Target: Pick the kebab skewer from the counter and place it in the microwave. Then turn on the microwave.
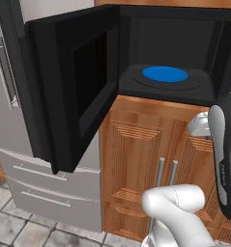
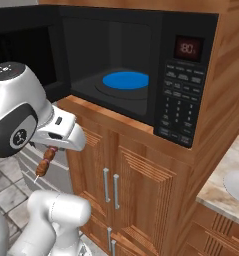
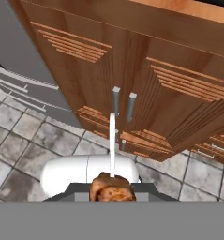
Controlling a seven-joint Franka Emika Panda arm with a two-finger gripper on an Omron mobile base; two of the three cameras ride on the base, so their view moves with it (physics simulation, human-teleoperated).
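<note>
Right base view shows one microwave [image 2: 141, 65] built into a wooden cabinet column, its door [image 1: 64, 91] swung wide to the left, and one blue round plate [image 2: 125, 80] lying flat in the middle of the dark cavity floor. The gripper [image 2: 52, 146] hangs below the microwave's front left corner, in front of the wooden cupboard doors [image 2: 126, 185], closed on one kebab skewer [image 2: 45, 164] that dangles downward with its brown-orange chunks under the fingers. In the hand view the skewer's pale stick points away from the camera toward the tiled floor [image 3: 33, 136].

Two vertical metal handles [image 2: 110, 185] sit side by side on the cupboard doors beneath the microwave. A grey fridge [image 1: 20, 159] with two drawer fronts stands left of the cabinet.

The cavity opening is unobstructed in front of and above the plate. The open door stands to the left of the arm, apart from it. A corner of beige counter [image 2: 226, 192] shows at lower right.

The red display [image 2: 187, 48] reads something like "80"; the button labels are too small to read.
</note>
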